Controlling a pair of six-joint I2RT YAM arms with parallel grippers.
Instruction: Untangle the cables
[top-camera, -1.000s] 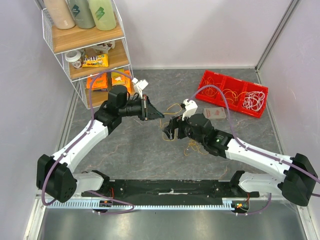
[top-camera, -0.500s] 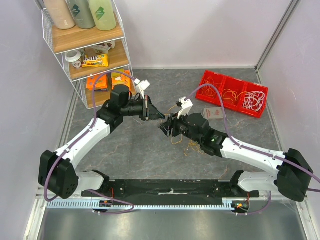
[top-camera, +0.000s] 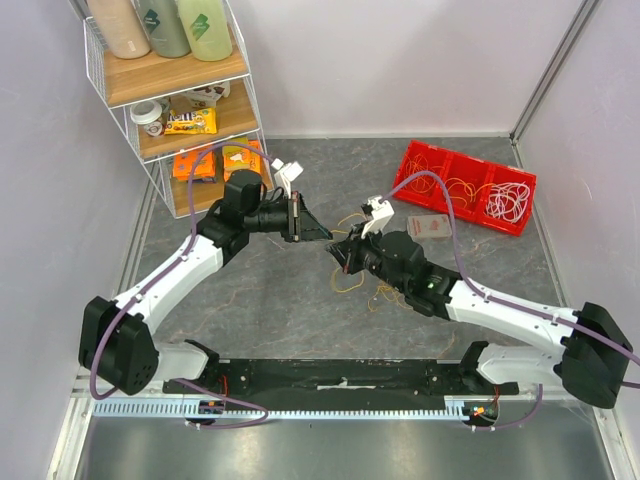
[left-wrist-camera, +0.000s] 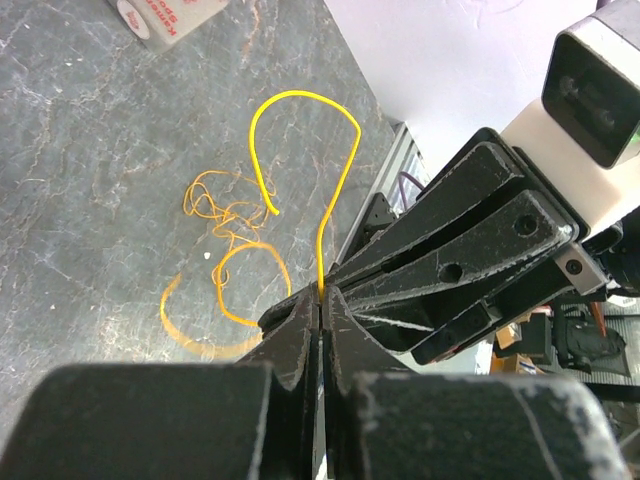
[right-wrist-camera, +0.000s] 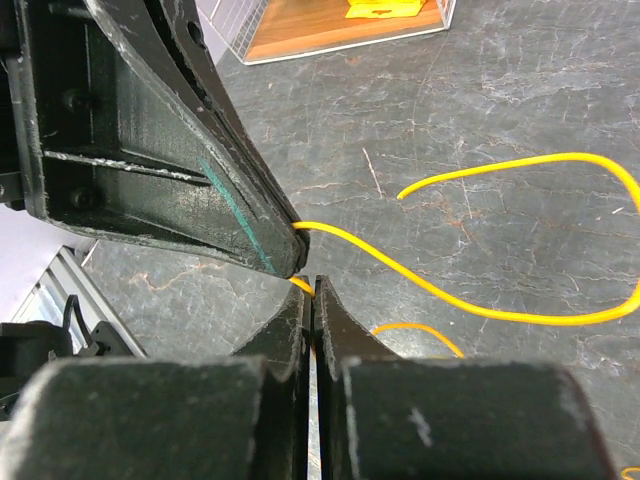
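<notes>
A thin yellow cable (left-wrist-camera: 336, 190) rises in a loop from between the fingertips of my left gripper (left-wrist-camera: 320, 297), which is shut on it. My right gripper (right-wrist-camera: 313, 283) is shut on the same yellow cable (right-wrist-camera: 520, 312), tip to tip with the left fingers (right-wrist-camera: 210, 190). From above, the left gripper (top-camera: 322, 234) and the right gripper (top-camera: 343, 252) meet over the middle of the table. A small orange tangle of cables (top-camera: 378, 290) lies on the table beneath them, and the same orange tangle (left-wrist-camera: 225, 215) shows in the left wrist view.
A red tray (top-camera: 408, 160) with three compartments of more thin cables stands at the back right. A small flat packet (top-camera: 432, 226) lies in front of it. A wire shelf (top-camera: 245, 95) with bottles and snacks stands at the back left.
My right gripper, open a second ago, has moved left and up to the left gripper's tip and shut on the yellow cable. The left arm has hardly moved.
</notes>
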